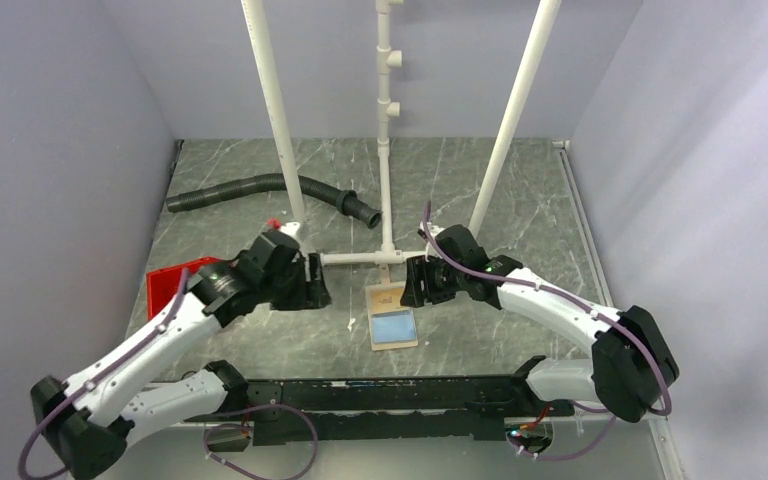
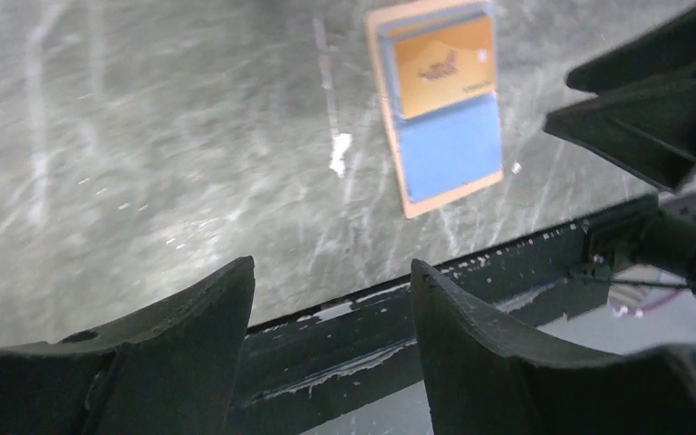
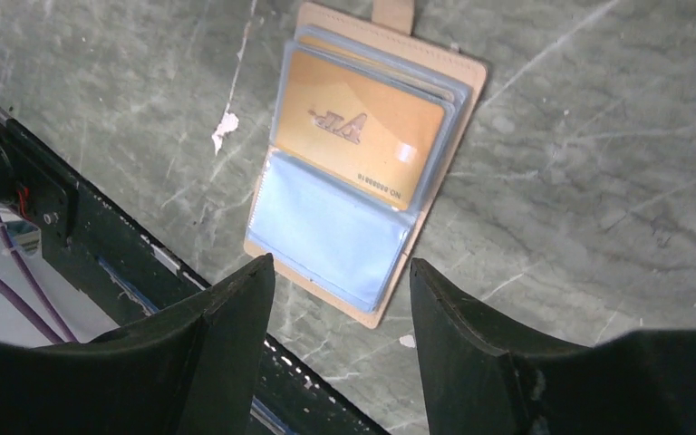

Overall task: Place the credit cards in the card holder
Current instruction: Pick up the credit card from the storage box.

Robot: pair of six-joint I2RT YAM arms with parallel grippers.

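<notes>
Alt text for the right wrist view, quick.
The card holder lies open on the grey table, an orange card in its upper sleeve, its lower sleeve pale blue. The right gripper hangs over it, open and empty.

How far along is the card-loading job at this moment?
Done: one gold card sits in the upper sleeve of the open card holder. In hand: nothing; the left gripper and right gripper hover open and empty beside it. Left: the lower blue sleeve looks empty, no loose cards are in view, and the holder lies unfolded.
</notes>
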